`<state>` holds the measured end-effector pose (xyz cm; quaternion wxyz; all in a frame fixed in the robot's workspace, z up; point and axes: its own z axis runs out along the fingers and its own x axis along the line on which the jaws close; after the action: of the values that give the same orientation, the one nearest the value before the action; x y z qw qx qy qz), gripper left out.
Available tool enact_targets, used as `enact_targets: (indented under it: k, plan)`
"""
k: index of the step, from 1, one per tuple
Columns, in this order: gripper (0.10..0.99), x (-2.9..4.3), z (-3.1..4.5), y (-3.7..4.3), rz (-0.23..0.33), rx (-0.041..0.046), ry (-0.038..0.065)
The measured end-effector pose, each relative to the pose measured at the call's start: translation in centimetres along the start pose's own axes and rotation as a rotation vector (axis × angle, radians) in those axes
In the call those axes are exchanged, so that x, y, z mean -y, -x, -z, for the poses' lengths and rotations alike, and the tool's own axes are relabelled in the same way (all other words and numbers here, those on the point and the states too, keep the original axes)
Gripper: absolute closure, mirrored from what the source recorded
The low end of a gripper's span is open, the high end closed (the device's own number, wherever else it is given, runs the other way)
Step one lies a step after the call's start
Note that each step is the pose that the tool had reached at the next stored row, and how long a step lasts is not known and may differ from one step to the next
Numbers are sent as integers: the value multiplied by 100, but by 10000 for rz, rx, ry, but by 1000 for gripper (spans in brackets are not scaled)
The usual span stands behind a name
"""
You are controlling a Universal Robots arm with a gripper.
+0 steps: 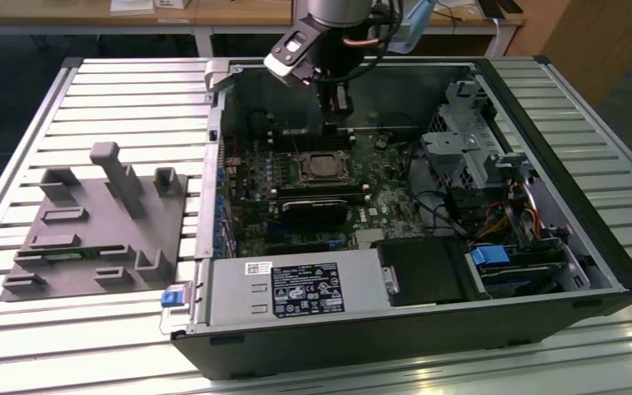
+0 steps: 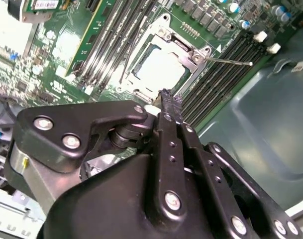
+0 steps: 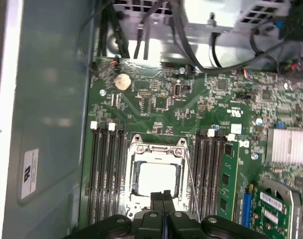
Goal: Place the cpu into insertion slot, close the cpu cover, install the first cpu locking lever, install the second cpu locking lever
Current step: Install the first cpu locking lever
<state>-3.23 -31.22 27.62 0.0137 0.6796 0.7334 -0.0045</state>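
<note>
My pincer (image 3: 163,195) is closed tight, empty; tips in the air above the cpu cover (image 3: 156,148), likely as a pusher; cpu (image 3: 156,178) sits under it

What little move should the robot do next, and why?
Probably slide the shut pincer to the thin lever and press it down: the cpu already lies under the lowered cpu cover, but that lever sticks out unlatched.

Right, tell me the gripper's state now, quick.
Gripper: closed, fingertips pressed together with nothing between them, in the air above the cpu cover.
</note>
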Motion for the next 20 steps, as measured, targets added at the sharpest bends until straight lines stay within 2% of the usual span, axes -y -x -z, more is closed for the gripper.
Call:
enact_targets:
  k: [20]
  plan:
    - [973, 0, -2, 0, 3306, -39, 86]
